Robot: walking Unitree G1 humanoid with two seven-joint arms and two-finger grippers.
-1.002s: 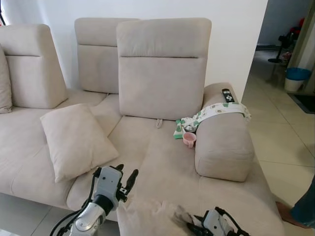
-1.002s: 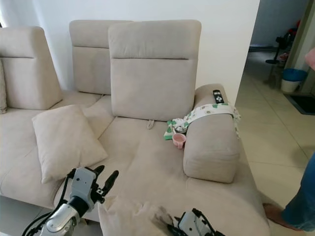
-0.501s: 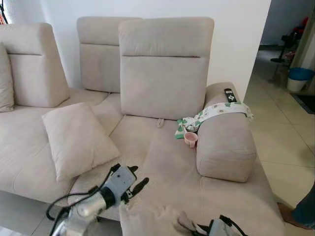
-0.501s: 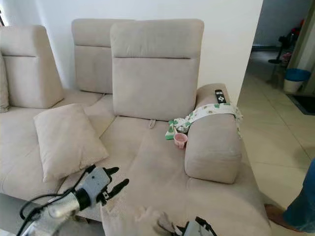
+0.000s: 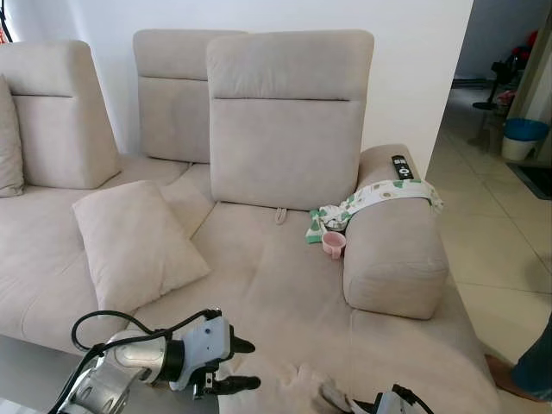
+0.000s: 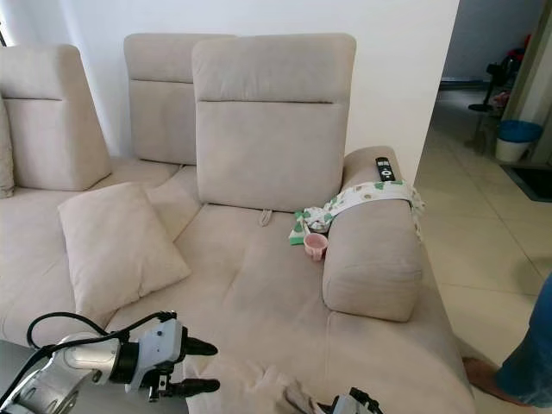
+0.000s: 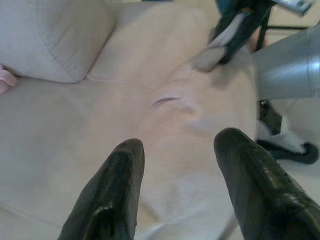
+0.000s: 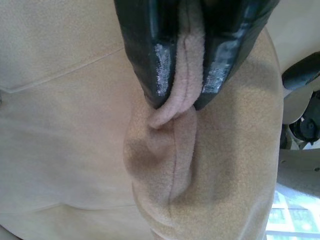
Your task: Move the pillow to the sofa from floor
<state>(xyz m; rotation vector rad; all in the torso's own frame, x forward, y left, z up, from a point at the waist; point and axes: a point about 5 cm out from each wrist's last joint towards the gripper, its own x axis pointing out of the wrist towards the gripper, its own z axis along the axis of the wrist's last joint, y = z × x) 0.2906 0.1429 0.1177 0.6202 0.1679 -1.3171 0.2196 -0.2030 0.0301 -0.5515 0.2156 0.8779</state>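
A beige pillow point(image 5: 285, 392) lies low at the front edge of the beige sofa point(image 5: 285, 267), hard to tell from the seat fabric. My right gripper point(image 8: 175, 65) is shut on a fold of the pillow's seam; its wrist point(image 5: 388, 404) peeks in at the bottom edge. My left gripper point(image 5: 247, 364) is open, fingers pointing right, just left of the pillow's edge. In the left wrist view its fingers point(image 7: 117, 195) frame the pillow fabric point(image 7: 175, 115) with nothing between them.
A second beige pillow point(image 5: 134, 246) leans on the left seat. A pink cup point(image 5: 333, 245), a patterned cloth point(image 5: 379, 194) and a remote point(image 5: 401, 166) sit by the right armrest. A person's leg point(image 5: 533, 366) stands on the tiled floor at right; a blue bin point(image 5: 522, 138) is beyond.
My left arm has dropped lower and swung left, its gripper now pointing right beside the pillow. The held pillow sits lower in view. The right gripper keeps its hold.
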